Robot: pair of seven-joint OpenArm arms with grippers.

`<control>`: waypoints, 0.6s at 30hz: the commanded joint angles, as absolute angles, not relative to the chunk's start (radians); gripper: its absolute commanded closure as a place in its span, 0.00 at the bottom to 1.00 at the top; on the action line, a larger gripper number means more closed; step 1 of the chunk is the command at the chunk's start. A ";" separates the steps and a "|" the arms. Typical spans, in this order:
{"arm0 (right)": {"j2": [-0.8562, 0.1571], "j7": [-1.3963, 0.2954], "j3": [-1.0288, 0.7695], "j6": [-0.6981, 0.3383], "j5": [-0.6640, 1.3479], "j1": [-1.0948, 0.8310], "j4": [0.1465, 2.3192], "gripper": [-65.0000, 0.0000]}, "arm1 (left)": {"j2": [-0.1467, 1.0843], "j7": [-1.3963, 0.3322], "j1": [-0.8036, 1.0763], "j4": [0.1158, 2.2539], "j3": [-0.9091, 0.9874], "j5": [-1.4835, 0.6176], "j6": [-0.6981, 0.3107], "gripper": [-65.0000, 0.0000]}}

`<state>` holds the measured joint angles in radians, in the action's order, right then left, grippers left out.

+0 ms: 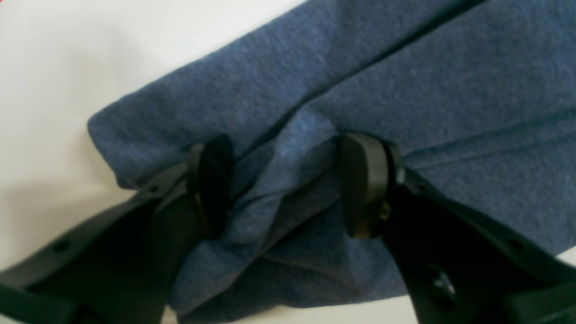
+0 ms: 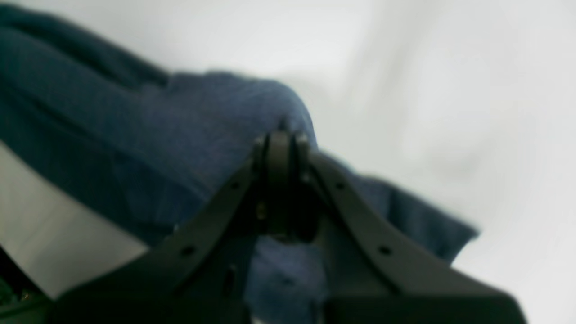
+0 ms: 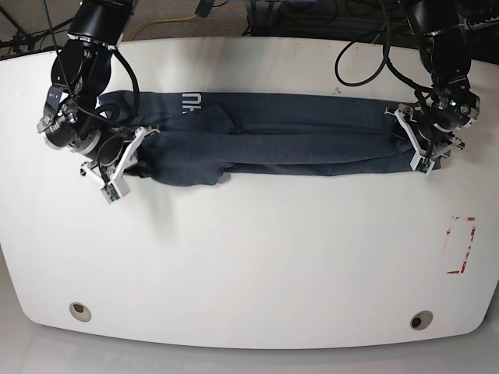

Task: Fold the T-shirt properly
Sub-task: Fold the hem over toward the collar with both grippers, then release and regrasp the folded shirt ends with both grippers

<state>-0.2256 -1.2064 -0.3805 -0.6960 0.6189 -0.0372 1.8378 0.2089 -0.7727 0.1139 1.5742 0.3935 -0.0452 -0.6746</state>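
A dark blue T-shirt (image 3: pixel 273 136) lies stretched in a long band across the upper half of the white tabletop (image 3: pixel 249 257), small white lettering near its left end. At upper right of the base view, the left tool (image 1: pixel 288 180) stands with its jaws wide apart, a bunched fold of the cloth between the black pads (image 1: pixel 362 180). At left, the right tool (image 2: pixel 281 148) is closed tight, its tips against the rounded edge of the fabric; whether cloth is pinched between them cannot be told from the blurred wrist view.
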 commanded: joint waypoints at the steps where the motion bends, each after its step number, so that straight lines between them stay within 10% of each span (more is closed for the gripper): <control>1: -0.237 -1.190 -0.387 -0.698 0.645 -0.065 1.888 1.00 | 0.223 -0.771 0.104 1.586 0.397 -0.045 -0.674 0.46; 11: -0.236 -1.187 -0.418 -0.698 0.625 -0.200 1.902 0.99 | 0.248 -0.771 0.102 1.584 0.395 -0.045 -0.674 0.46; 18: -0.236 -1.185 -0.585 -0.698 0.536 -0.199 1.845 0.45 | 0.249 -0.771 0.085 1.584 0.397 -0.045 -0.674 0.46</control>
<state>-0.2165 -1.2057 -0.5507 -0.6971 0.5430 -0.2089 1.8328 0.2337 -0.7776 0.1070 1.5723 0.3920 -0.0452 -0.6750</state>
